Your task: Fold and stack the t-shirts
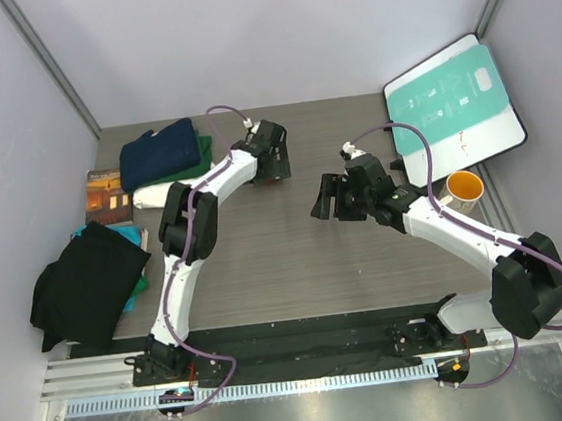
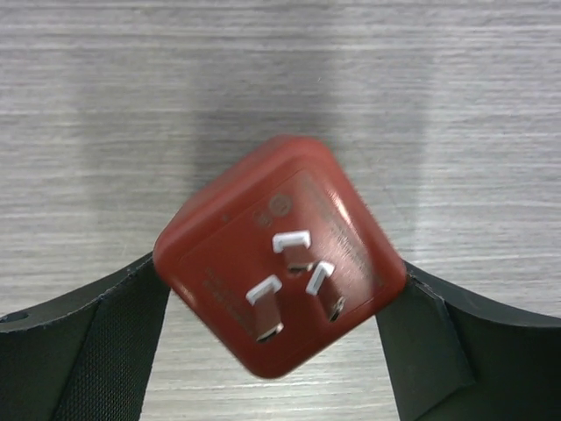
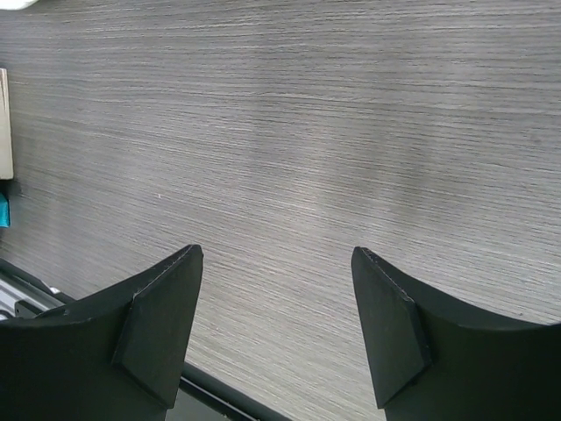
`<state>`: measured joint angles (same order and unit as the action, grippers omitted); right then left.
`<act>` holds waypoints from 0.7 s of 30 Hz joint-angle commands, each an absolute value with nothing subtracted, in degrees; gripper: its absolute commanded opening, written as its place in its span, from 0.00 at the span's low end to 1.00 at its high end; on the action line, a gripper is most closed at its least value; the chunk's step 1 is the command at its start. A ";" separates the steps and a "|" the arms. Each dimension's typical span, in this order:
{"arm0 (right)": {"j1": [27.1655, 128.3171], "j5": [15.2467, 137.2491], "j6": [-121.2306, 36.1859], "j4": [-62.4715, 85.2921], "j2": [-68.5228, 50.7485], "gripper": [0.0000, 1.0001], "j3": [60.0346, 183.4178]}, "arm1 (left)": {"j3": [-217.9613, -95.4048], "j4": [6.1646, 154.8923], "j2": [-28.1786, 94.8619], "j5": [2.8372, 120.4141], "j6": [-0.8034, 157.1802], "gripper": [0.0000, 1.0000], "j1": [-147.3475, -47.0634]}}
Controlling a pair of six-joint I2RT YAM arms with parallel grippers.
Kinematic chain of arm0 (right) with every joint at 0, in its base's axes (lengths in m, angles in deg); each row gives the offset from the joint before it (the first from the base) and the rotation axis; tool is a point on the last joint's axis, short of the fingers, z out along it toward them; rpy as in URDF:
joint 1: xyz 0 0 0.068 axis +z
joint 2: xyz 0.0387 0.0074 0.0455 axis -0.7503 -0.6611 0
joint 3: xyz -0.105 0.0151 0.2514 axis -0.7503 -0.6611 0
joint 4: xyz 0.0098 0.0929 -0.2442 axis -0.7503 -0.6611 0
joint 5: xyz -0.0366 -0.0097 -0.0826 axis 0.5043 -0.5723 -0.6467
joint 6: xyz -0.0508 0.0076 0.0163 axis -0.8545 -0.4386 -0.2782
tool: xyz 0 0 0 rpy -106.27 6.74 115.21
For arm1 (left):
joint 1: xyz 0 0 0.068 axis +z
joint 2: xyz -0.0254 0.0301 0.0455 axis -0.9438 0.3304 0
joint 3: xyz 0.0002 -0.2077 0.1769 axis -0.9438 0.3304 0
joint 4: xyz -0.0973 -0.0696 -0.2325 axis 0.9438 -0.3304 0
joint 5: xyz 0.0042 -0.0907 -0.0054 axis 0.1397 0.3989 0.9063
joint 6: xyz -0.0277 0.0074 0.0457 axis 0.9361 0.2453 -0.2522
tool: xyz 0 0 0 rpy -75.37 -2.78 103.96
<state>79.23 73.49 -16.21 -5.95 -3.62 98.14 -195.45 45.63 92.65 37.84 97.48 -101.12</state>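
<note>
Top view: left gripper [image 1: 275, 171], far centre, is clamped on a red plug adapter [image 1: 276, 177]. Right gripper [image 1: 324, 198] is spread wide over the table [image 1: 266, 262]. At far left, the navy t-shirt [image 1: 159, 153] tops the green t-shirt [image 1: 196, 169] and the cream-white t-shirt [image 1: 154, 197]. Orange cup [image 1: 464, 188] stands right, contents indiscernible. Left wrist: fingers [image 2: 88, 351] pinch the adapter, prongs up. Right wrist: fingers [image 3: 158, 324] hold nothing.

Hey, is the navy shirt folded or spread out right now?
Folded. The navy shirt is a compact block, stacked on a green shirt and a white shirt.
</note>
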 commanded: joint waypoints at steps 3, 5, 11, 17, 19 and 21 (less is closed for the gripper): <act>78.85 74.67 -16.38 -3.90 -3.39 0.74 99.44 | -200.52 47.58 94.95 36.31 96.23 0.91 -101.12; 78.76 74.76 -16.38 -3.99 -3.39 0.74 99.35 | -201.32 47.40 95.39 36.31 96.14 0.91 -101.12; 78.59 74.76 -16.38 -3.90 -3.83 0.74 98.74 | -202.73 47.58 96.01 35.61 95.61 0.91 -101.12; 78.50 75.37 -15.94 -3.55 -4.53 0.74 98.56 | -202.73 46.44 95.75 36.31 95.79 0.49 -101.12; 78.50 75.72 -15.68 -3.38 -4.71 0.74 98.47 | -201.68 46.34 95.31 36.66 95.70 0.30 -101.12; 78.50 76.43 -15.41 -3.11 -4.80 0.74 98.47 | -199.92 46.78 94.35 36.67 95.61 0.15 -101.12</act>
